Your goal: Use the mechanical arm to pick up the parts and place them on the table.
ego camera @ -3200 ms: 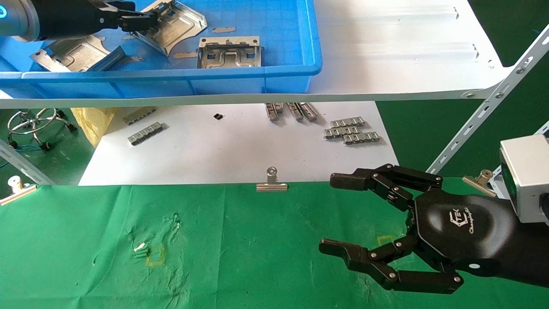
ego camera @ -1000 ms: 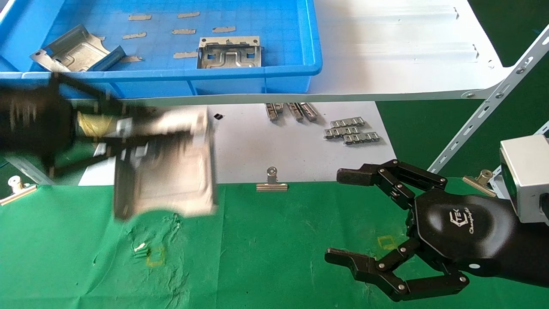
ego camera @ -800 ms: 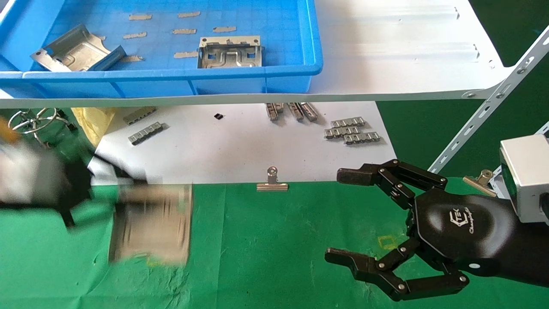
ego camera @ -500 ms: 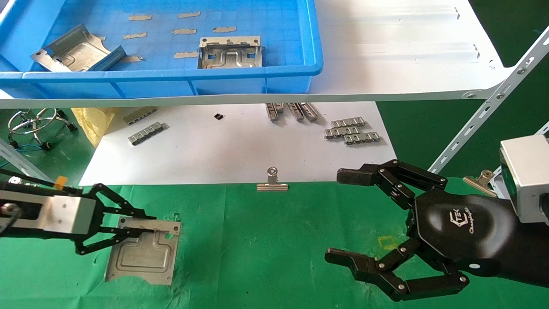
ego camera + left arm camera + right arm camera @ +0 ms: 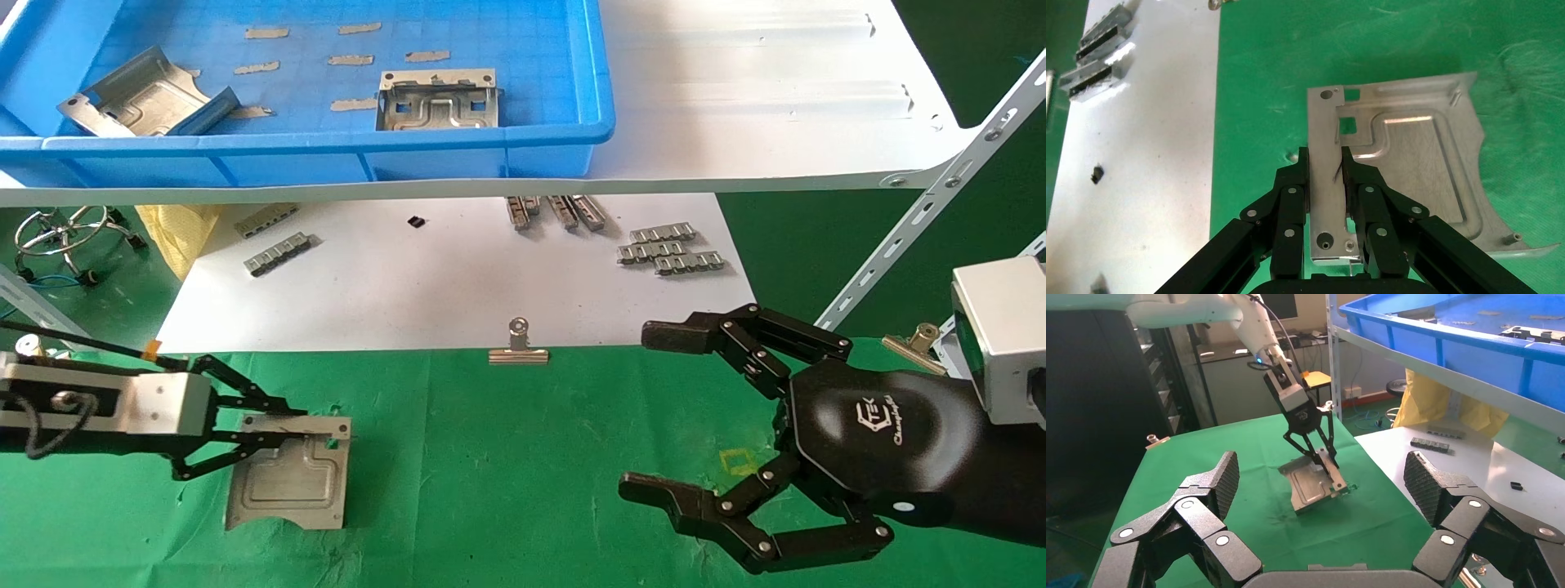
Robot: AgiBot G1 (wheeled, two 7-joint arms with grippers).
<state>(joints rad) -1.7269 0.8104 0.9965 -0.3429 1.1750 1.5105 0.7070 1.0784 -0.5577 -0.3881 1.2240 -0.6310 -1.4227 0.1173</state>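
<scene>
My left gripper is shut on the folded flange of a silvery bracket at the front left of the green cloth table. The left wrist view shows the fingers pinching the flange of this part. In the right wrist view the bracket hangs tilted, its lower edge at or just above the cloth. Two more brackets lie in the blue tray: one at the left, one at the right. My right gripper is open and empty over the cloth at the right.
The tray stands on a white shelf with slanted steel struts at the right. Below lies a white board with ribbed metal strips. Binder clips hold the cloth's back edge.
My left gripper carried the bracket out of the tray and down to the cloth at the front left; in the last half second it shifted slightly right and lower. The right arm stayed put.
</scene>
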